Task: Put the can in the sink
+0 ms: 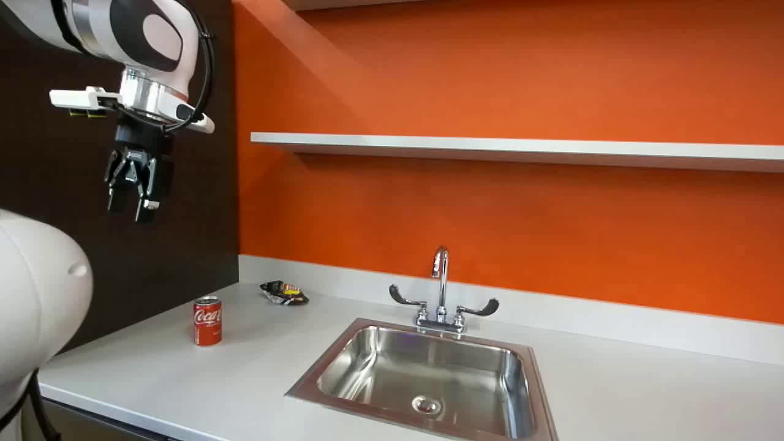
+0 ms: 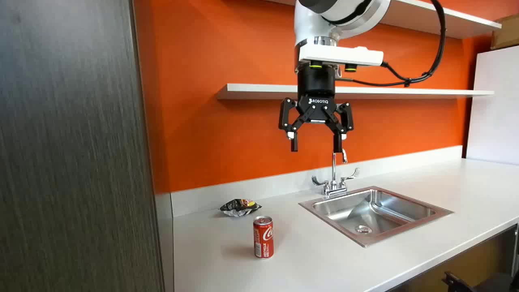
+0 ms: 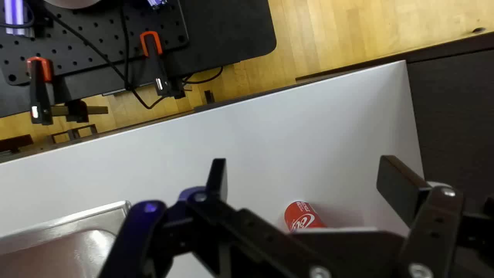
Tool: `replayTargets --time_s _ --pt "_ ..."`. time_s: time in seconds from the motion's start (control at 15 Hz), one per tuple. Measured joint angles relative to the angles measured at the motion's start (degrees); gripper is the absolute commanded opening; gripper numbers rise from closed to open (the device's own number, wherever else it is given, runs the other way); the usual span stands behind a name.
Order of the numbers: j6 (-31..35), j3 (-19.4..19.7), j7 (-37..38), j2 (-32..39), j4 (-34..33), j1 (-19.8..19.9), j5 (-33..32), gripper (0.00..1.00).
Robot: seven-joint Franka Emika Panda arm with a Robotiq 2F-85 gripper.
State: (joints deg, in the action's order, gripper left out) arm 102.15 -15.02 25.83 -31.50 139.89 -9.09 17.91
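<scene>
The black two-fingered pincer (image 2: 316,151), marked ROBOTIQ, hangs high up, spread wide and holding nothing. Well below it, a small red round can (image 2: 263,238) with a silvery top stands upright on the flat white counter (image 2: 213,267). The can's white letters say "Coca" and "RECYCLE ME". The shiny steel box-shaped sink (image 2: 381,215) is lower than the pincer too, off to one side of it.

Bright light in all 3 views; faint shadow beside can (image 2: 263,239); glare on sink (image 1: 422,376); fingers (image 3: 397,189) dark, soft in wrist view
</scene>
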Motion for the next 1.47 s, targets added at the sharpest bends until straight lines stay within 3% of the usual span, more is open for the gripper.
replayTargets --time_s 0.33,0.67,1.07,1.47 --pt "1.01 -0.09 -0.04 0.01 0.01 0.00 0.00 1.00" --pt "9.47 -2.52 -0.73 1.52 -0.01 -0.52 -0.77 1.00" --pt "16.79 -5.84 -0.69 8.48 -0.70 -0.86 -7.11 1.00" --pt "21.41 -6.18 -0.58 16.97 -3.12 -0.86 -12.05 1.00"
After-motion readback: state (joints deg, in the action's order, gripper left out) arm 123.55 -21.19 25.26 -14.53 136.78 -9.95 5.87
